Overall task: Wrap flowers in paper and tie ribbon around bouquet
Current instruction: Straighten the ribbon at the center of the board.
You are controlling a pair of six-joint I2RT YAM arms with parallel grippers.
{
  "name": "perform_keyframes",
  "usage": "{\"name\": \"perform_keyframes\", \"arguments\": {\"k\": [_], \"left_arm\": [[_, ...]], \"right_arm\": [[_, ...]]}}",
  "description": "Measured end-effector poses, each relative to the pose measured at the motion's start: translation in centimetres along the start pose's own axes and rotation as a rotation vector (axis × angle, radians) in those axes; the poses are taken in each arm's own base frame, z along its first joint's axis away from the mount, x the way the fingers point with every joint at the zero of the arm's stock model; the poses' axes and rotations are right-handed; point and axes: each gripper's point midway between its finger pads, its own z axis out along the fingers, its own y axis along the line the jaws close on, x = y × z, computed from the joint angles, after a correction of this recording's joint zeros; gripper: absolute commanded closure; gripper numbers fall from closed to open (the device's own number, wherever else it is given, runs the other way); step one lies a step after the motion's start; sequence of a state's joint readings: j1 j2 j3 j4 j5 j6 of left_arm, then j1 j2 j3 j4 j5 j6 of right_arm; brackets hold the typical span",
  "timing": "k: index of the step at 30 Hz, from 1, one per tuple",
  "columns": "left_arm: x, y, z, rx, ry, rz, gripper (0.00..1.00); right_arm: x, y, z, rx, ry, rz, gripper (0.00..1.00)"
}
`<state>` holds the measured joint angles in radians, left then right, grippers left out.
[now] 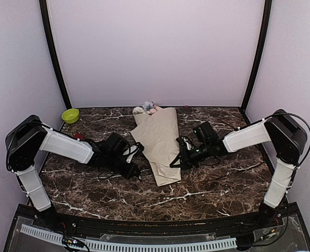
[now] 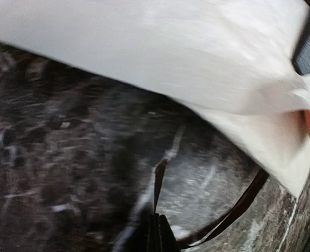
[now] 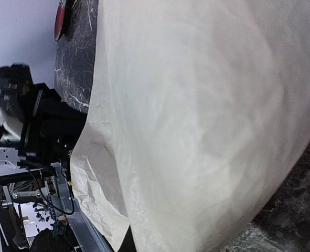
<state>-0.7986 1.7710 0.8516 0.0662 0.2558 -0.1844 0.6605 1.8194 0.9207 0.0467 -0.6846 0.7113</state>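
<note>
Top external view: the bouquet (image 1: 159,143) lies flat near the middle of the dark marbled surface (image 1: 212,191), its narrow end toward the arms and its wide end toward the back wall. The flowers (image 1: 147,108) show at the wide end as a small cluster of pale heads. A green bowl (image 1: 70,115) stands at the far left corner, well apart from the bouquet. A red object (image 1: 79,136) lies just behind the left forearm. The left gripper (image 1: 135,172) is low over the surface, just left of the bouquet's narrow end. The right gripper (image 1: 177,159) is at the bouquet's right edge; contact cannot be confirmed from here.

Left wrist view: the image is blurred. The paper (image 2: 170,52) fills the top and right, beige side showing, with a strip of its peach face at the right margin. The ribbon (image 2: 239,206) runs as a dark strand in a curve beneath the paper's edge and back to the left gripper (image 2: 157,233), whose tips are pressed together, pinching the ribbon. A short end of ribbon stands up above the tips.

Right wrist view: the paper (image 3: 196,131) covers the middle and upper right of the frame, and the right gripper's fingertips show at the bottom edge. That gripper is pressed together; whether it pinches the paper cannot be told. The left arm (image 3: 42,126) shows at the left, the red object (image 3: 60,21) at the top.
</note>
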Motion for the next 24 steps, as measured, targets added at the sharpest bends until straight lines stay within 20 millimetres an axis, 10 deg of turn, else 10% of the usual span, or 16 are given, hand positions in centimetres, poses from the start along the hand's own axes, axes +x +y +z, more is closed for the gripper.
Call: {"name": "perform_keyframes", "arguments": {"k": [15,24], "left_arm": [[-4.9,23.0,-7.1,-0.547,-0.234,-0.444,1.00],[-9.7,27.4,-19.1,-0.798,-0.409,-0.400,1.00]], "right_arm": [[-0.1,0.7,-0.6,-0.001,-0.002,-0.005,1.00],[1.4,-0.8,-0.3,0.015,0.015,0.018,1.00]]}}
